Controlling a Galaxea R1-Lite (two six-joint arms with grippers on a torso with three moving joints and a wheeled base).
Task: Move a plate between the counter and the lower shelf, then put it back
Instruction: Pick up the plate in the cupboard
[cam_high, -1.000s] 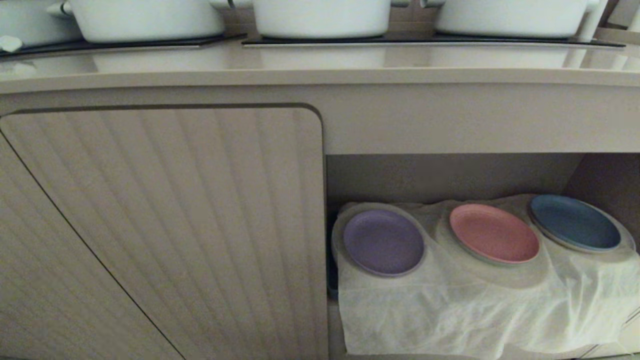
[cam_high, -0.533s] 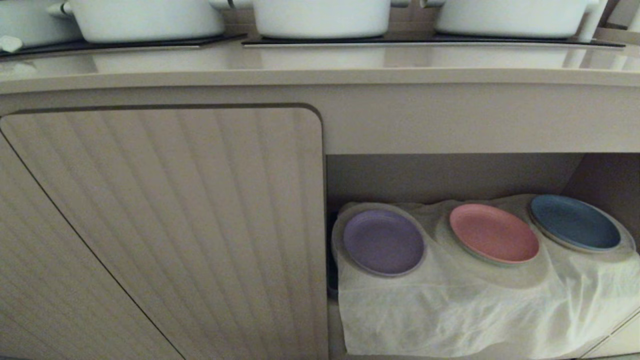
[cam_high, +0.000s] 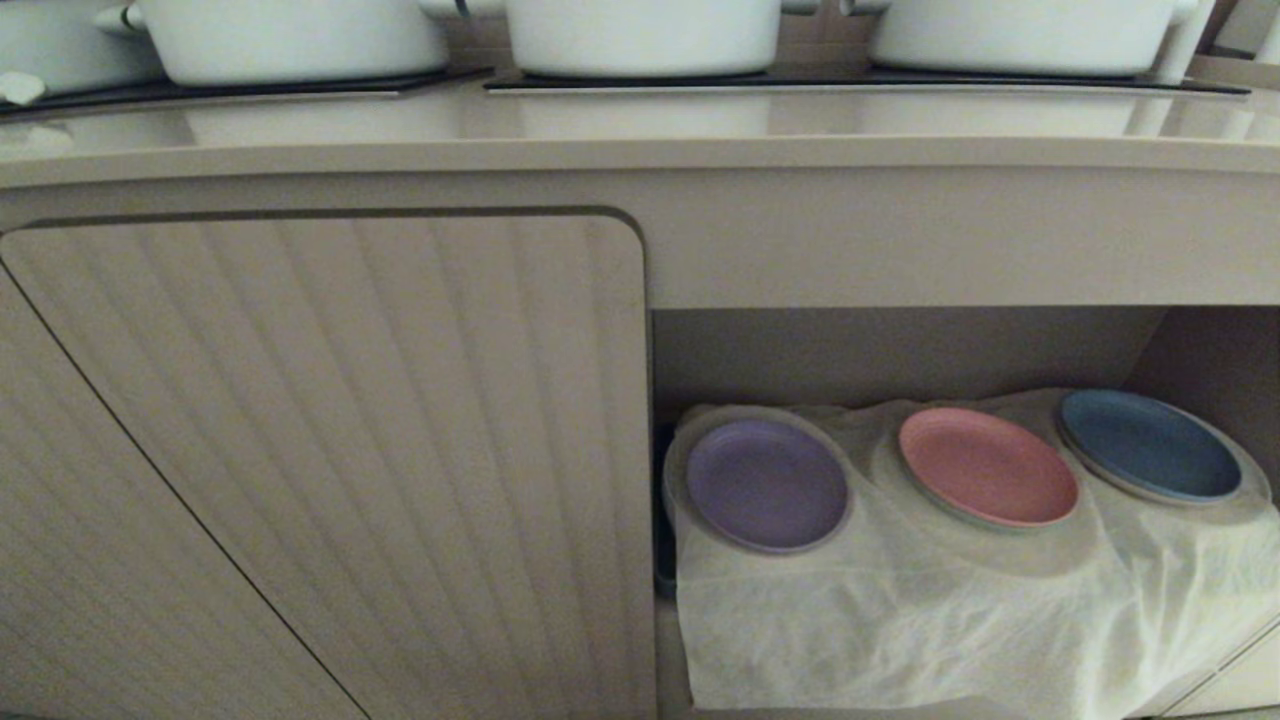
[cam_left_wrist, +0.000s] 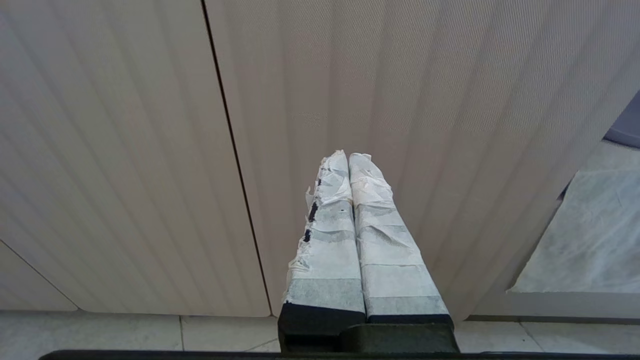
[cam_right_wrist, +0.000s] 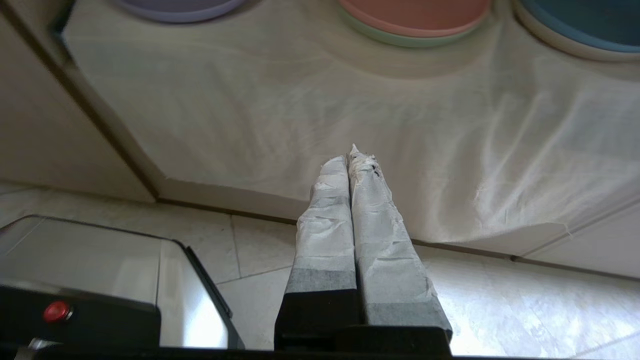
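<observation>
Closing stage, judged from the layout: the plate (cam_high: 767, 484) lies on the cloth (cam_high: 900, 620) of the lower shelf (cam_high: 900, 350), lower centre of the head view, left of the pink plate (cam_high: 988, 466); the counter (cam_high: 640, 130) spans the top. Right gripper (cam_right_wrist: 350, 162), jaws together and empty, hangs before the shelf, plate (cam_right_wrist: 180, 7) well beyond its tips. Left gripper (cam_left_wrist: 348, 160), jaws together, faces the door (cam_left_wrist: 400, 100). Next, probably, parking.

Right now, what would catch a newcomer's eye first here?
Three coloured plates in a row on the white cloth of the lower shelf: the lilac plate leftmost, a salmon-pink plate in the middle, a dark blue plate rightmost. Above, big white pots line the counter.
</observation>
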